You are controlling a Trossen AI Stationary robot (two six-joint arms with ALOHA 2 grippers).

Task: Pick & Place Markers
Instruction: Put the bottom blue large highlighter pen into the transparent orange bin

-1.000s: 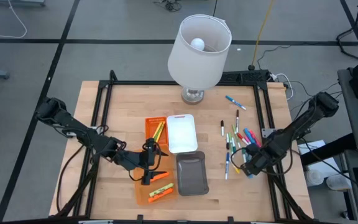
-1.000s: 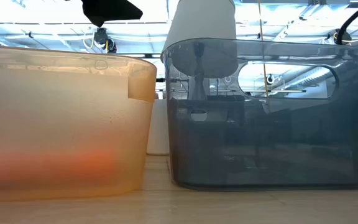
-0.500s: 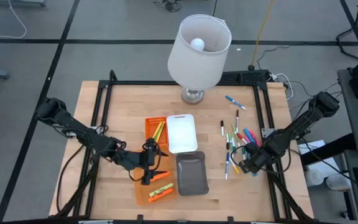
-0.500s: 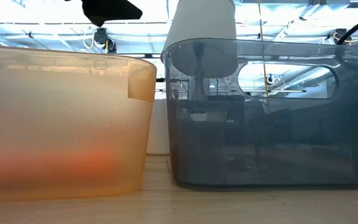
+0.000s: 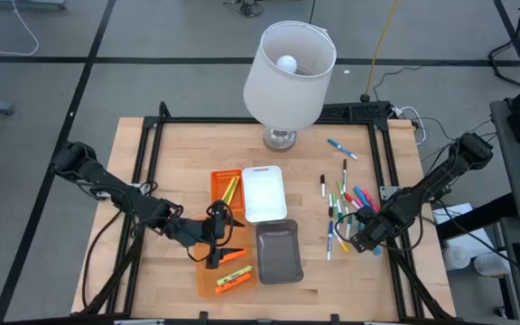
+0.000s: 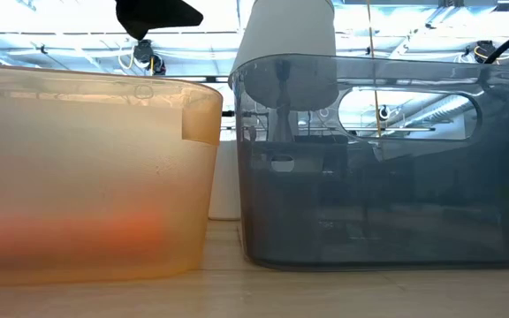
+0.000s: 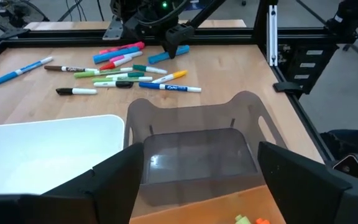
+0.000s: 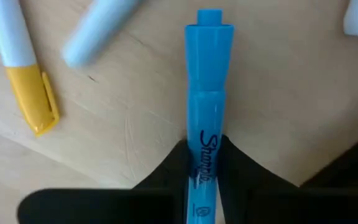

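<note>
Right gripper (image 5: 361, 244) is pinching a blue marker (image 8: 207, 106) at the near-right edge of the marker pile (image 5: 343, 209), right of the grey tray (image 5: 278, 251). Marker's long axis is running straight out between the fingers. Left gripper (image 5: 215, 246), spread and empty, is hanging over the orange tray (image 5: 208, 282).

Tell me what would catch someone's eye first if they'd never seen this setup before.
Probably the big white lamp at the table's far edge, then the bright scatter of markers on the right side of the wood. Beside that scatter, the right end effector is shut on a blue highlighter. The left end effector hangs open over the near orange tray, by the grey tray.
</note>
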